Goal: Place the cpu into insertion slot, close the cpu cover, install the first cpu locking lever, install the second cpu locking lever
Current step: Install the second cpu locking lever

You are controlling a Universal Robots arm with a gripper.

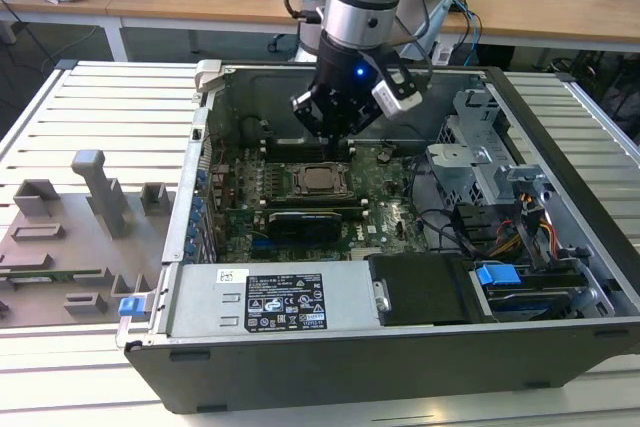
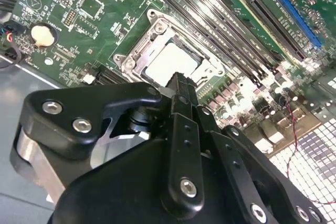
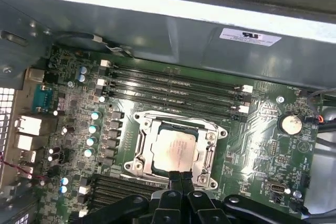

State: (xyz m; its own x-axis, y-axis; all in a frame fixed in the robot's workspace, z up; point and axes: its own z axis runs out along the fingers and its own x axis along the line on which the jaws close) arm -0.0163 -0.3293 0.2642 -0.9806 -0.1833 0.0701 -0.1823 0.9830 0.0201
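The cpu [image 3: 176, 149] lies flat in the socket on the green motherboard, silver top up; it also shows as cpu [image 1: 318, 180] and cpu [image 2: 169, 62]. The cpu cover [image 3: 140, 148], a silver frame, lies down around the chip, with its window over the metal top; cpu cover [image 2: 137, 51] looks the same. My gripper [image 3: 181, 178] hovers just above one edge of the socket, fingers pressed together with nothing between them. In the exterior view the gripper [image 1: 333, 147] hangs over the far side of the socket. Gripper [image 2: 181, 85] points at the chip.
Memory slots [image 3: 173, 85] run along the socket's far side. A black graphics card [image 1: 310, 219] sits just in front of it. The power supply [image 1: 270, 302] fills the case's near side and a drive cage [image 1: 480, 162] stands at the exterior view's right. Grey fixtures [image 1: 70, 237] lie outside.
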